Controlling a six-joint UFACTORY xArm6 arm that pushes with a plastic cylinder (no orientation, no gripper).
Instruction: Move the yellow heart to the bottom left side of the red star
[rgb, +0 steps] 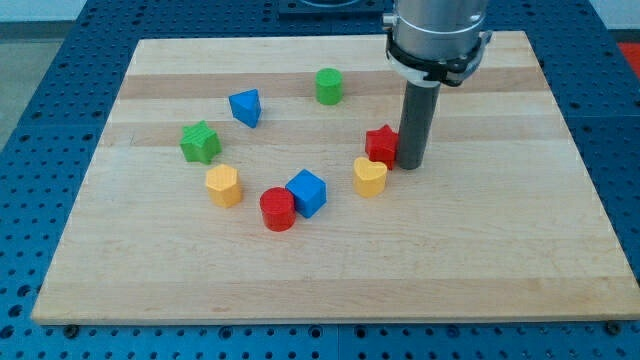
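The yellow heart (370, 177) lies on the wooden board just below and a little left of the red star (381, 145), nearly touching it. My tip (412, 165) stands on the board right beside the red star, on its right side, and up-right of the yellow heart. The rod rises from there to the arm's metal flange at the view's top.
A blue cube (307, 192) and a red cylinder (278, 209) lie left of the heart. A yellow hexagon block (223, 185), a green star (200, 142), a blue triangular block (246, 107) and a green cylinder (329, 86) lie further left and up. The board (500, 250) rests on a blue perforated table.
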